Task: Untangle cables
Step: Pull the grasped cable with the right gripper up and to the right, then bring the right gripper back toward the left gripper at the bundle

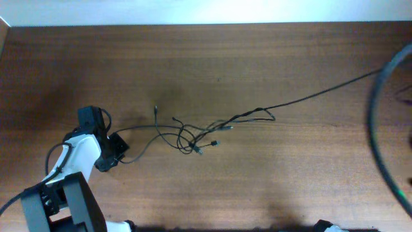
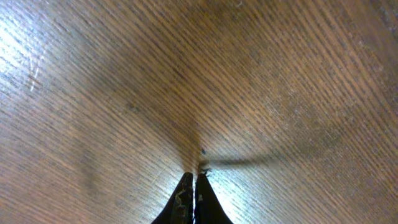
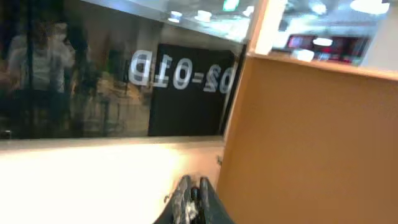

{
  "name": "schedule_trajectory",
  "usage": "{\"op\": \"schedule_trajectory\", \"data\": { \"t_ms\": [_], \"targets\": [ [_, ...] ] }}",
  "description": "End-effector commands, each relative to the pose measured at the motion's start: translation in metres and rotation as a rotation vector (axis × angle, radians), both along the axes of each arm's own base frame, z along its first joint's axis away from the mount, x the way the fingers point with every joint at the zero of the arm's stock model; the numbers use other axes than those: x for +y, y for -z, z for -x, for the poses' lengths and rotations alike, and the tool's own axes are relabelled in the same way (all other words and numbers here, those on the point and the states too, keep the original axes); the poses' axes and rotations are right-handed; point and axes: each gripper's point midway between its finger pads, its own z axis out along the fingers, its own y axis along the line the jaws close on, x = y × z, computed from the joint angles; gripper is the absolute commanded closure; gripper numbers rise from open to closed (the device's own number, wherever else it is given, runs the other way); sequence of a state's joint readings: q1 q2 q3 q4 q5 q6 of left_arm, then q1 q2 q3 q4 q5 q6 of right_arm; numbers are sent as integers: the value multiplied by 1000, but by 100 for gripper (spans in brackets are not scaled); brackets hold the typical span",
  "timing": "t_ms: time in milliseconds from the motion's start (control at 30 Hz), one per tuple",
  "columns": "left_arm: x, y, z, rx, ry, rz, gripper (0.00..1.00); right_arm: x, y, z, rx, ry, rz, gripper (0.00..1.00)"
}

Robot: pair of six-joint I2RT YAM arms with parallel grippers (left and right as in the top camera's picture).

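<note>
The left gripper (image 2: pixel 194 177) pinches the cables (image 1: pixel 190 138). The right gripper (image 3: pixel 194 182) is closed, facing backward writing (image 3: pixel 183 73), maybe "02-01D".

I am watching the dark wooden bench (image 1: pixel 257 58) carrying the cables (image 1: pixel 187 136). They are lying knotted near its middle, with one strand running off toward the right edge.

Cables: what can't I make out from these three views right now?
Tangle, overhead: cords too thin to tell which crosses over.
Long cable, overhead: far end lost at the blurred dark loop, right edge.
Left gripper, left wrist: shut; streak at its tips too blurred to call a cable.
Right gripper, right wrist: shut, aimed away from the table.
</note>
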State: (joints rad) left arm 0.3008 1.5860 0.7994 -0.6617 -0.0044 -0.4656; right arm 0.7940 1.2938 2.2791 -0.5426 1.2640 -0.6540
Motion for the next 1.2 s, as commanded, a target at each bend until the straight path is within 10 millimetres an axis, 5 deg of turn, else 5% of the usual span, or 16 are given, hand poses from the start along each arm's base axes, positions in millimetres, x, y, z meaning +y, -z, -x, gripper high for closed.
{"op": "schedule_trajectory", "data": {
  "t_ms": [0, 167, 267, 533, 567, 833, 1000, 1033, 1100, 1133, 1167],
  "targets": [
    [-1, 3, 2, 4, -19, 12, 100, 14, 31, -16, 49, -14, -66, 96],
    [-1, 3, 2, 4, -19, 12, 100, 68, 101, -53, 259, -217, -75, 96],
    [-3, 3, 2, 1, -15, 22, 100, 72, 153, -79, 442, -261, -156, 96],
    [-4, 2, 1, -2, -10, 29, 100, 14, 294, -110, 995, -183, -538, 96],
    [-10, 2, -4, -28, 31, 63, 100, 1, 331, -118, 1124, -130, -623, 96],
    [-24, 0, -12, -69, 94, 138, 100, -9, 453, -133, 1457, -8, -717, 96],
    [-25, -1, -12, -70, 94, 140, 100, -63, 505, -115, 1530, 200, -704, 93],
    [-25, -1, -12, -71, 94, 140, 100, -79, 513, -111, 1518, 240, -744, 78],
    [-25, -1, -12, -71, 94, 140, 100, -104, 520, -104, 1475, 314, -825, 26],
    [-25, -1, -12, -71, 94, 141, 100, -114, 520, -101, 1445, 349, -875, 9],
    [-26, -1, -12, -74, 95, 148, 100, -123, 521, -100, 1419, 353, -917, 2]
  ]
}}
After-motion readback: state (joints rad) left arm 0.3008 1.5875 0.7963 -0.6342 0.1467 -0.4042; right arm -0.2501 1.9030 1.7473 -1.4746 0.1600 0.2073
